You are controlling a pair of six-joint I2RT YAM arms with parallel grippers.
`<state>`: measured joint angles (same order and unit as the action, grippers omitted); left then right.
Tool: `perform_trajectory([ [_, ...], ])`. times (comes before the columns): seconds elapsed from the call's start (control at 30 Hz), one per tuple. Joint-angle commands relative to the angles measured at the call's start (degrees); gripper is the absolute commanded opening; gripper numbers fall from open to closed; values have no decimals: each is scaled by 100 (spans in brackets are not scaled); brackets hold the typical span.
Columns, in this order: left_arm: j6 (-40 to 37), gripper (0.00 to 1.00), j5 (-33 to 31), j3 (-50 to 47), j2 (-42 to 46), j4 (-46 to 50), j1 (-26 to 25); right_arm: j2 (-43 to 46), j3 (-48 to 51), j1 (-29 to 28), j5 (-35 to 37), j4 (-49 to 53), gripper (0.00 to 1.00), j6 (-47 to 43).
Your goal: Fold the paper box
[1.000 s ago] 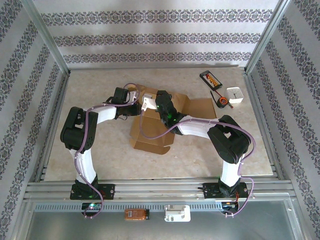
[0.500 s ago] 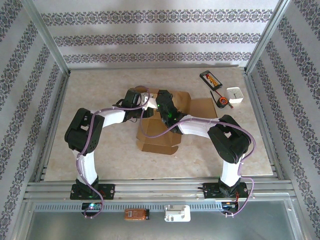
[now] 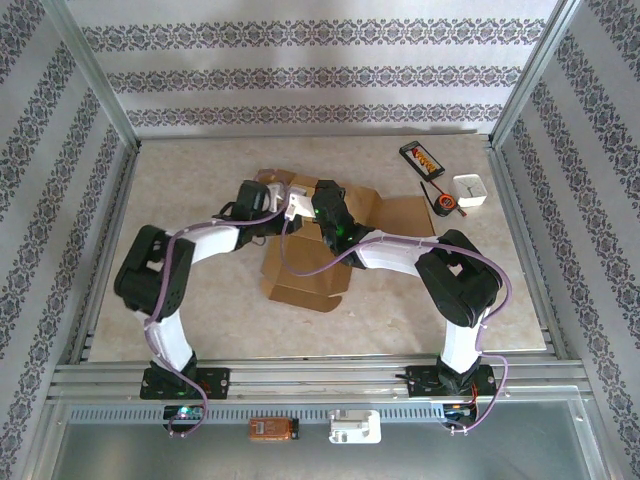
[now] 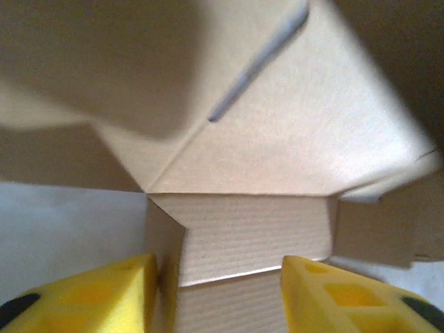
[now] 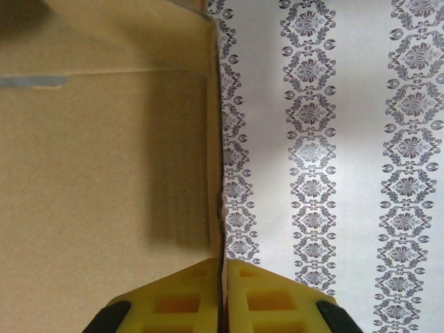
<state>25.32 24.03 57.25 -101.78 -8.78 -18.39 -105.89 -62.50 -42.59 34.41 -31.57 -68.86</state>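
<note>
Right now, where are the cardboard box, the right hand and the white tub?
cardboard box [image 3: 305, 288], overhead view, its near flap.
right hand [image 5: 220, 277], right wrist view, between its fingertips.
white tub [image 3: 470, 190], overhead view, its top.

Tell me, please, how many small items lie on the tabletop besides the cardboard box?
3, all far right: a black case with orange contents, a white square container, and a black-and-orange object beside it. The cardboard box may hide more.

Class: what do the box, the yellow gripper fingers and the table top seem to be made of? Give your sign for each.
Paper box: brown corrugated cardboard, matte; fine ribbing shows.
Yellow fingers: probably moulded or printed plastic, matte, with recessed pockets.
Table top: marble-look, mottled beige; stone or laminate, unclear.
</note>
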Motion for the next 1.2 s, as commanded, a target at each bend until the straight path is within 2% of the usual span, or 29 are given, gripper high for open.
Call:
perform_trajectory([
  [0.0, -701, 57, -143, -231, 793, 22, 520, 199, 102, 61, -5, -116, 10, 147],
  [0.1, -1754, 60, 289, -458, 1207, 34, 879, 203, 124, 54, -2, -138, 10, 173],
  [0.17, -2571, 62, 322, -456, 1350, 184, 1013, 198, 118, 49, 3, -147, 10, 175],
  [0.23, -3594, 66, 630, -323, 1315, 429, 1119, 199, 121, 40, -9, -173, 10, 161],
  [0.33, -4508, 72, 1317, 93, 973, 861, 1258, 209, 133, 7, -73, -183, 10, 121],
  [0.47, -4580, 75, 2032, 788, 277, 1131, 1409, 212, 128, -101, -25, -221, 10, -166],
  [0.67, -4582, 75, 2462, 1478, -589, 1254, 1421, 279, 98, -240, -117, -188, 10, -157],
  [0.83, -4949, 64, 2825, 1691, -764, 1884, 1409, 248, 53, -317, -105, -161, 11, -175],
  [0.9, -4925, 55, 2734, 1579, -676, 1902, 1411, 221, 36, -307, -76, -161, 10, -185],
  [1.0, -4900, 36, 2459, 1409, -512, 1873, 1409, 209, 23, -314, -81, -158, 11, -198],
  [1.17, -4905, 33, 1804, 1318, -199, 2075, 1400, 228, 28, -298, -66, -158, 11, -214],
])
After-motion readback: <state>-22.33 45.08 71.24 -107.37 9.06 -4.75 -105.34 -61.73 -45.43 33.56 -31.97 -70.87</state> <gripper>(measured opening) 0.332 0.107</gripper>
